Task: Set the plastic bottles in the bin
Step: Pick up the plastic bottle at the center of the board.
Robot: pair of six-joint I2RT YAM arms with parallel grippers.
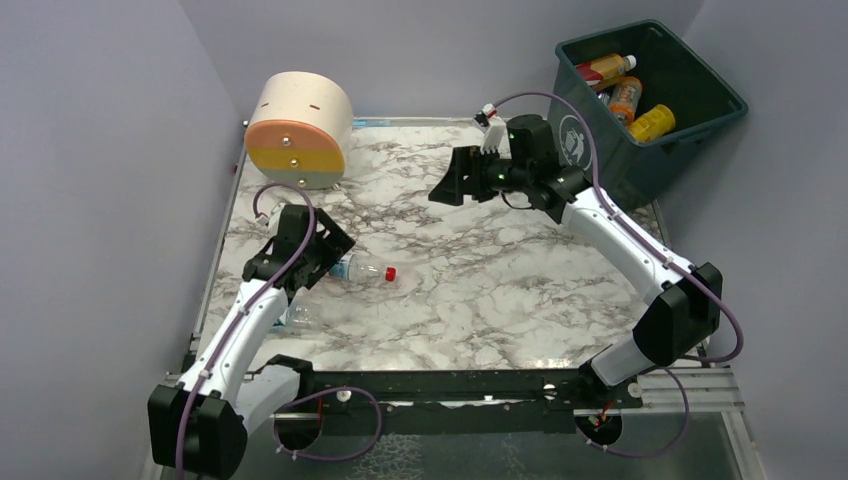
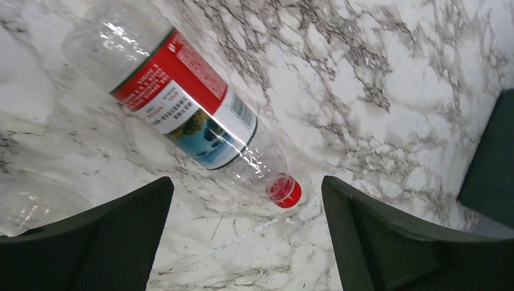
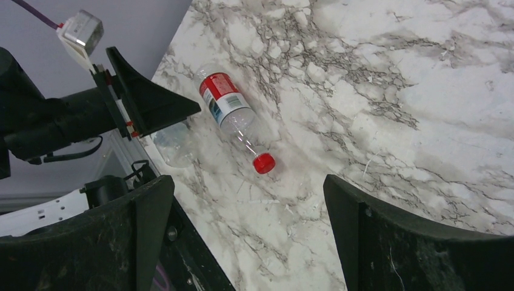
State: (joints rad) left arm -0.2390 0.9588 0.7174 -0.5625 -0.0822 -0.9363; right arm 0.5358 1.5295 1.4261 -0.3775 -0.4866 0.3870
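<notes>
One clear, red-labelled, red-capped bottle (image 2: pixel 182 97) lies flat; both arms' jaws gape empty.

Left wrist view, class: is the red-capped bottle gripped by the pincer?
No, the red-capped bottle lies on the marble table, and the left pincer stands wide open, clear of it.

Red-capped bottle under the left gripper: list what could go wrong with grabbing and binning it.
The bottle lies on its side, and the open left gripper hangs over its label and base end; closing there could squirt it away.
A second clear bottle lies by the left arm near the table edge; a swing might knock it off.
The bin stands at the far right corner, with the right gripper in between; the arms could clash.
</notes>
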